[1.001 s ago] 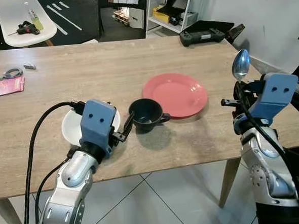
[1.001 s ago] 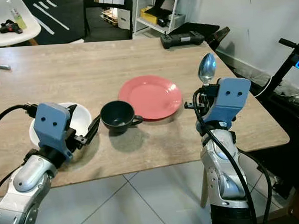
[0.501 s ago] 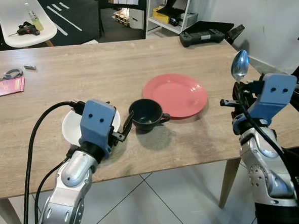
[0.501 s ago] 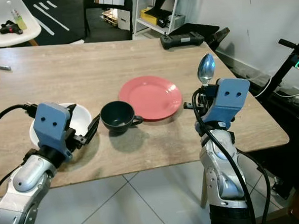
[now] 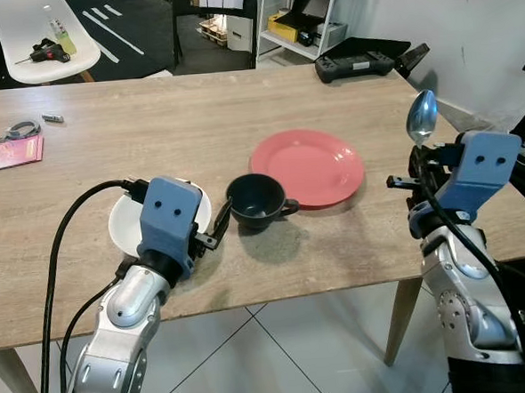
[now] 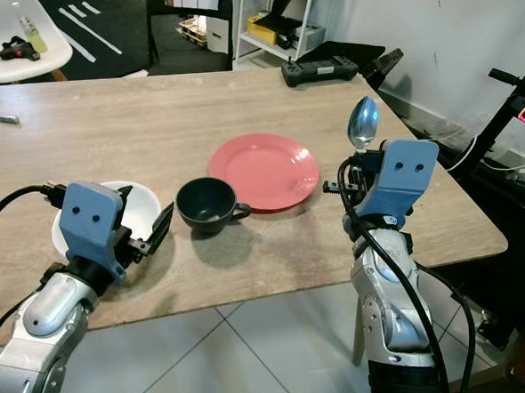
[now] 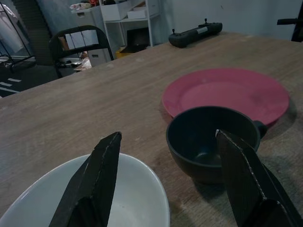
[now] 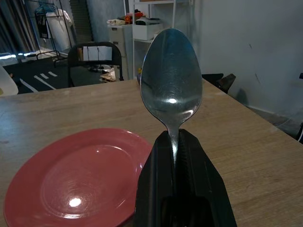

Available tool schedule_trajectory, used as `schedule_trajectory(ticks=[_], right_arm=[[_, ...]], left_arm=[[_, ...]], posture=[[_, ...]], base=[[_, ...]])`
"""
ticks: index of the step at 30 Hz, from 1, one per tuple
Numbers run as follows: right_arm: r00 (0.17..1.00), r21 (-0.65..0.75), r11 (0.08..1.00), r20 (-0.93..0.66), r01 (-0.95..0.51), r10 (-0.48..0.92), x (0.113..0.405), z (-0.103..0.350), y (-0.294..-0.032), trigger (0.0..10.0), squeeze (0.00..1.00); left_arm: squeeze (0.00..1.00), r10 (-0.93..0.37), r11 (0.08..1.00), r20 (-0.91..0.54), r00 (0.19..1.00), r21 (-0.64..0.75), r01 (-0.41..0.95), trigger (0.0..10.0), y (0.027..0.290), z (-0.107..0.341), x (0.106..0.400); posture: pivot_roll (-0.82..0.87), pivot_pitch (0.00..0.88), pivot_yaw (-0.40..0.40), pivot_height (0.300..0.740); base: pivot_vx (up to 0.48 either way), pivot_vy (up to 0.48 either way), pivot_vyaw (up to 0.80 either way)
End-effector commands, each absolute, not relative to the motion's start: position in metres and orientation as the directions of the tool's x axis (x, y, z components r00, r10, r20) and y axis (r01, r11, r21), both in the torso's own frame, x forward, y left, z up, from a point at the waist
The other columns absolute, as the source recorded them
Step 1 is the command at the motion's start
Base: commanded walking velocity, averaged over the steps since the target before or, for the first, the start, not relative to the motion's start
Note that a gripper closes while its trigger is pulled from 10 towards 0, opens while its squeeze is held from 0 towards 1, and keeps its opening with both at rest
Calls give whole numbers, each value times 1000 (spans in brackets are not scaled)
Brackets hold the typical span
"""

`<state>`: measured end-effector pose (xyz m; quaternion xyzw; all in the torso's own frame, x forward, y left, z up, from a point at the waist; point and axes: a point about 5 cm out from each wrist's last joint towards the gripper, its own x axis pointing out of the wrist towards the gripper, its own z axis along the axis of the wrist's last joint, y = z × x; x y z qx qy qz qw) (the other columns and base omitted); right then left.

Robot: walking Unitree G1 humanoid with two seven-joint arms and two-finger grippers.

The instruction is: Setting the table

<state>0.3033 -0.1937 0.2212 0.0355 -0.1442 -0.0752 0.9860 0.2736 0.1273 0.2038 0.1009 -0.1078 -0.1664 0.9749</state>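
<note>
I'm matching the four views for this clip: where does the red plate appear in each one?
Left eye view: red plate right of centre, just beyond the dark cup.
Right eye view: centre, again behind the cup.
Left wrist view: upper right, past the cup and beyond the right finger's tip.
Right wrist view: lower left, beside the upright spoon.
Shared landmark: the black controller at the table's far edge shows in both eye views and the left wrist view.

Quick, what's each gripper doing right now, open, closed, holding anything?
Left gripper: open, empty, between the white bowl and the dark cup.
Right gripper: shut on the spoon, held upright.
</note>
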Motion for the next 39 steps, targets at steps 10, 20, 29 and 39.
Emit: schedule_trajectory(ticks=[10, 20, 29, 39], right_arm=[[951, 81, 985, 260, 153, -168, 303, 215, -195, 10000, 0], [951, 85, 985, 261, 148, -165, 304, 215, -194, 10000, 0], [951, 86, 985, 260, 149, -167, 304, 214, -195, 10000, 0], [951, 86, 985, 261, 149, -166, 304, 215, -194, 10000, 0]], left_arm=[[0, -340, 925, 151, 928, 233, 301, 10000, 129, 198, 274], [0, -338, 926, 150, 929, 232, 299, 10000, 129, 197, 274], [0, -339, 925, 147, 929, 231, 301, 10000, 128, 196, 274], [0, -337, 926, 146, 930, 230, 299, 10000, 128, 196, 274]], posture=[[-3, 58, 38, 740], [0, 55, 37, 740], [0, 55, 37, 740], [0, 57, 37, 740]], base=[[0, 0, 0], [0, 0, 0], [0, 0, 0], [0, 0, 0]])
